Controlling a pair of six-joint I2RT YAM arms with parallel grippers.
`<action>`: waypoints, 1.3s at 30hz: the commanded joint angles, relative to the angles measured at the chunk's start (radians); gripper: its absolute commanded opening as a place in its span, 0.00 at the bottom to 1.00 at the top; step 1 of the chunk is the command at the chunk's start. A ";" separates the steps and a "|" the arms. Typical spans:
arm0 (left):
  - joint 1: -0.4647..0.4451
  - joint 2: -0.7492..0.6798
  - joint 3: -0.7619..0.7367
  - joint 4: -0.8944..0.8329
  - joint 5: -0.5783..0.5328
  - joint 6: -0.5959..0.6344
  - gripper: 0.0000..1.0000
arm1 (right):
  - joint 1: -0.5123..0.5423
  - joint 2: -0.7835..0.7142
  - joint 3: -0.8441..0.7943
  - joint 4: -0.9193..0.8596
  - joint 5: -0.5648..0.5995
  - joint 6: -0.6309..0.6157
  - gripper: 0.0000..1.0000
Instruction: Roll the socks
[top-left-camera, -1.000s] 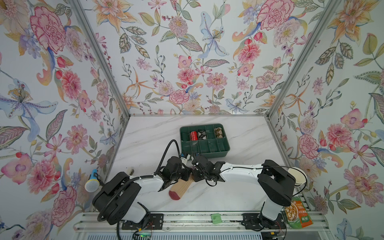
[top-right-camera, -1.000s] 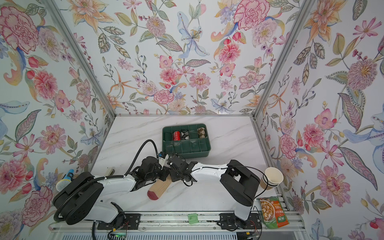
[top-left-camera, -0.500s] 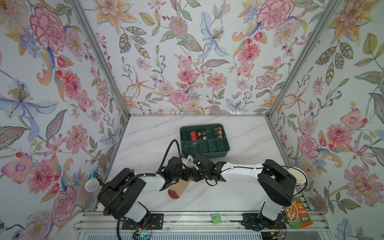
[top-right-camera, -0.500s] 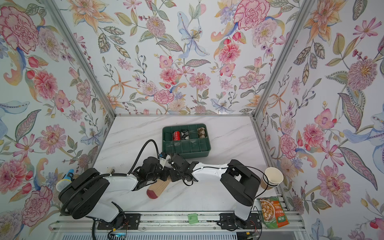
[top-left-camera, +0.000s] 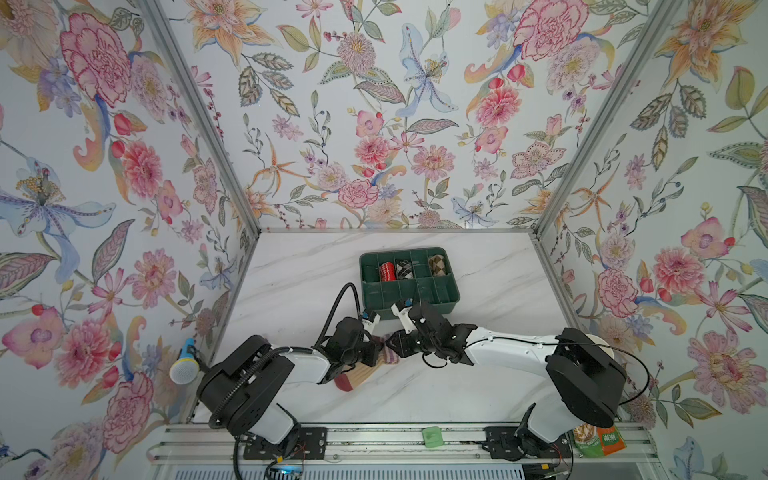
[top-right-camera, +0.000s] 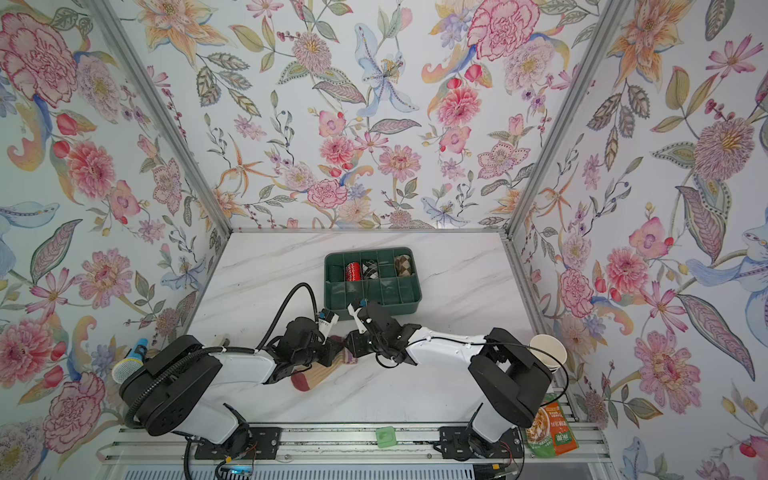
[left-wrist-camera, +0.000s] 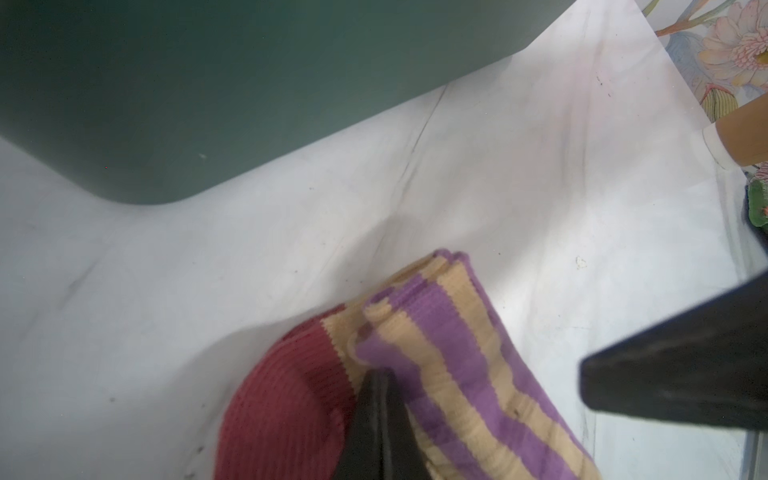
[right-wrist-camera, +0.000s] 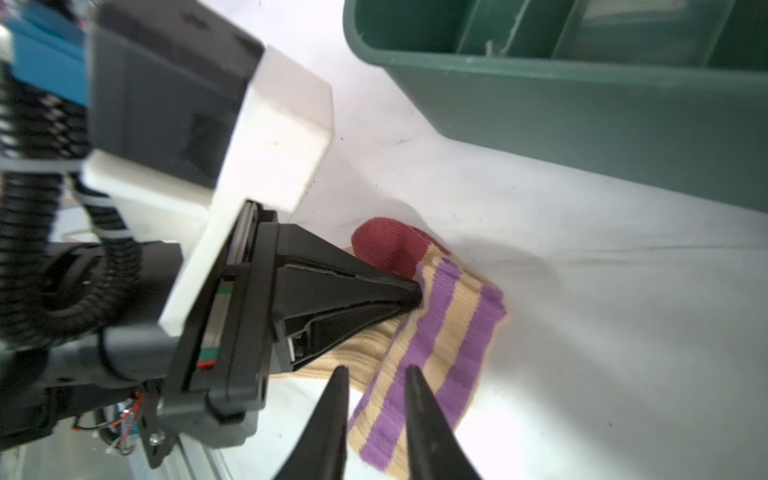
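On the white marble table, near its front edge, lies a sock with purple and tan stripes and a red toe. It sits just in front of the green bin, not touching it. The left claw is pinched tight on the sock's edge. The right claw is open a little, right over the stripes. Three rolled socks sit in the bin's back row. Flower walls stand on three sides.
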 joint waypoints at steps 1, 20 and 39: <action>0.006 0.010 -0.026 -0.050 0.019 0.020 0.00 | -0.023 -0.012 -0.051 0.083 -0.068 0.043 0.20; 0.006 -0.020 0.010 -0.114 0.048 0.032 0.00 | -0.034 0.190 -0.030 0.151 -0.193 0.106 0.10; 0.009 -0.150 0.107 -0.263 0.050 0.126 0.03 | -0.058 0.219 -0.049 0.096 -0.169 0.148 0.02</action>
